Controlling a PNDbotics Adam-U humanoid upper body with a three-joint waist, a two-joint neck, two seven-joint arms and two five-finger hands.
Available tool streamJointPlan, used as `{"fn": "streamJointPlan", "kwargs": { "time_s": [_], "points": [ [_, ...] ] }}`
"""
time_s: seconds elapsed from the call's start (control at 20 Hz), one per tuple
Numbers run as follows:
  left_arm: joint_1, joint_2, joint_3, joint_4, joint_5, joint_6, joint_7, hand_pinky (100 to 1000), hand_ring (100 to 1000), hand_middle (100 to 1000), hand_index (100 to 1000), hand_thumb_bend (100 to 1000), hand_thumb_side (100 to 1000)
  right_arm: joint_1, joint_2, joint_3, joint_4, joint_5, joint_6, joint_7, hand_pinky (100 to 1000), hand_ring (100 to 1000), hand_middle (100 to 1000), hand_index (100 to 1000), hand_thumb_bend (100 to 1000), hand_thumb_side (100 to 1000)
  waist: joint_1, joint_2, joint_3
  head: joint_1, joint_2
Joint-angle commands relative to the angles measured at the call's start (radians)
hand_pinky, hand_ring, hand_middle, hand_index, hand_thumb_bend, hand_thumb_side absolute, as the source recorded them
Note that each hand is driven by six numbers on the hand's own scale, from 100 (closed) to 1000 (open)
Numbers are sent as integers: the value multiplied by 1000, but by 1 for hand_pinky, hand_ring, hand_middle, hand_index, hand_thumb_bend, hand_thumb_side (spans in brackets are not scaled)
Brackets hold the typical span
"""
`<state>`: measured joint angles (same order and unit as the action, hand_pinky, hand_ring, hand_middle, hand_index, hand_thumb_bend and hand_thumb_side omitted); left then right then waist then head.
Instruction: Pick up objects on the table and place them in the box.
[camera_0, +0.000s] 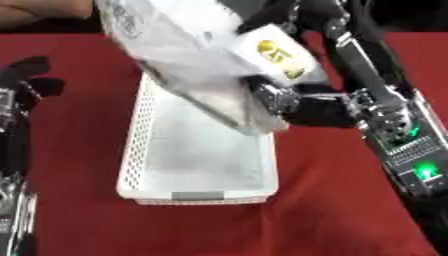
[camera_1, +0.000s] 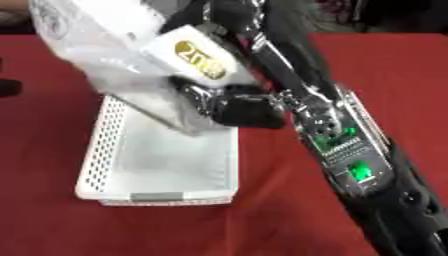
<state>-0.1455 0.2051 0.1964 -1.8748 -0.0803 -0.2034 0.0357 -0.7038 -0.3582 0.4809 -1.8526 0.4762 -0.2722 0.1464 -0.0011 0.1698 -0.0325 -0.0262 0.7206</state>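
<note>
Right hand (camera_0: 302, 107) curled round clear plastic bag (camera_0: 188, 55) with yellow-marked white label, white perforated basket (camera_0: 140, 125) directly beneath it, left hand (camera_0: 26, 82) far aside, fingers relaxed, empty.

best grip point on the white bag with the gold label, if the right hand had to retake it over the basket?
Probably the labelled end of the white bag, from the right. It hangs tilted over the white basket, soft and baggy lower down; the right hand has its fingers curled there now. Left hand sits open at the left edge.
</note>
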Motion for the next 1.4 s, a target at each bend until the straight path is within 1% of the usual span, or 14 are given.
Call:
{"fn": "streamJointPlan", "kwargs": {
  "time_s": [0.05,0.1,0.15,0.2,0.25,0.3,0.35,0.45,0.6,0.95,1.0,1.05,1.15,1.4],
  "points": [
    [-8,15,-2,-14,7,-2,-5,673,606,788,739,100,1000,-16,5,31,58,38,-52,58,100,251,264,446,100,263,2,-17,2,-10,-10],
    [-8,15,-2,-14,7,-2,-5,673,606,788,739,100,1000,-14,9,40,81,61,-75,91,100,359,374,571,100,450,2,-17,2,-10,-11],
    [-8,15,-2,-14,7,-2,-6,673,606,788,739,100,1000,-10,11,54,103,88,-106,145,144,598,635,799,214,635,2,-16,2,-10,-11],
    [-8,15,-2,-13,7,-2,-6,673,606,788,739,100,1000,-5,15,62,123,113,-139,212,227,646,689,834,268,657,2,-16,2,-9,-11],
    [-8,15,-2,-13,7,-2,-6,673,606,788,739,100,1000,0,16,71,145,138,-168,296,757,884,922,1000,502,697,2,-15,2,-10,-11],
    [-8,15,-3,-13,7,-2,-7,673,606,788,739,100,1000,3,21,73,162,157,-192,380,904,962,995,1000,565,721,2,-15,1,-10,-10],
    [-8,15,-2,-13,7,-2,-7,673,606,788,739,100,1000,8,25,68,174,165,-207,449,970,1000,1000,1000,617,743,3,-15,0,-9,-11],
    [-7,15,-1,-13,7,-2,-6,673,606,788,739,100,1000,14,30,51,179,156,-217,525,1000,1000,1000,1000,672,768,3,-15,-2,-7,-11],
    [-7,14,-1,-13,6,-2,-6,673,606,788,739,100,1000,23,29,30,169,139,-208,547,1000,1000,1000,1000,699,777,4,-16,-4,-6,-11],
    [-6,14,0,-12,5,-1,-6,673,605,788,738,100,1000,36,24,10,154,146,-182,521,1000,1000,1000,1000,659,783,5,-16,-8,-4,-12],
    [-6,14,0,-12,5,-1,-5,673,606,788,738,100,1000,37,24,7,154,149,-178,515,1000,1000,1000,1000,689,778,5,-16,-8,-4,-12],
    [-6,14,0,-12,5,-1,-5,673,606,788,738,100,1000,37,25,5,153,151,-174,508,1000,1000,1000,1000,633,792,5,-16,-8,-5,-12],
    [-6,14,0,-12,5,-1,-5,673,606,788,738,100,1000,35,25,-4,151,152,-163,489,1000,1000,1000,1000,620,798,6,-17,-9,-4,-12],
    [-4,14,0,-11,5,-1,-6,674,606,788,738,100,1000,-5,15,-58,132,155,-122,409,995,1000,1000,1000,602,823,6,-20,-11,-5,-13]
  ]
}}
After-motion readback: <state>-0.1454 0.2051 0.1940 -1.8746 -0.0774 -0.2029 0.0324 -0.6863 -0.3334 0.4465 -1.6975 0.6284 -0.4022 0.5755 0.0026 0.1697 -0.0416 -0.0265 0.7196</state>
